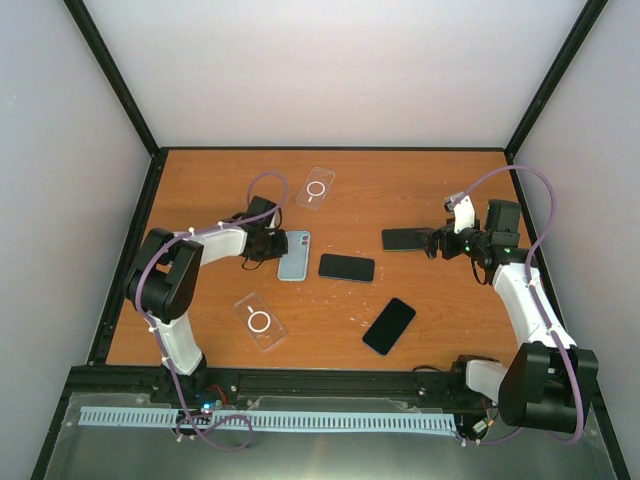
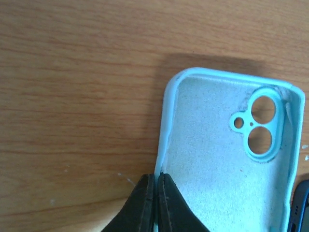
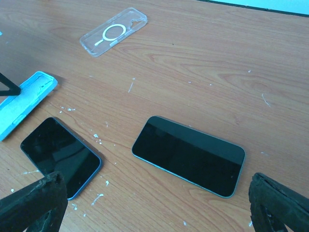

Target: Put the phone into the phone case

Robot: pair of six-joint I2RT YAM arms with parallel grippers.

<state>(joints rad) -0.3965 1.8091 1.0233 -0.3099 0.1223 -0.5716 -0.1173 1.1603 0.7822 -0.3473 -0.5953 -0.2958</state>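
A light blue phone case [image 1: 294, 256] lies open side up left of the table's centre. My left gripper [image 1: 268, 244] is shut on its left side wall. In the left wrist view the fingertips [image 2: 157, 178] pinch the case's thin rim [image 2: 163, 145], and its inside and camera cutout [image 2: 263, 123] show. A dark phone [image 1: 404, 239] lies flat just ahead of my right gripper [image 1: 437, 243], which is open and empty. In the right wrist view this phone [image 3: 188, 155] lies ahead of the two spread fingers [image 3: 34, 203].
A second dark phone [image 1: 347, 267] lies right of the blue case, and a third [image 1: 389, 326] nearer the front. Two clear cases with white rings lie at the back [image 1: 316, 187] and front left [image 1: 259, 321]. White flecks dot the wood.
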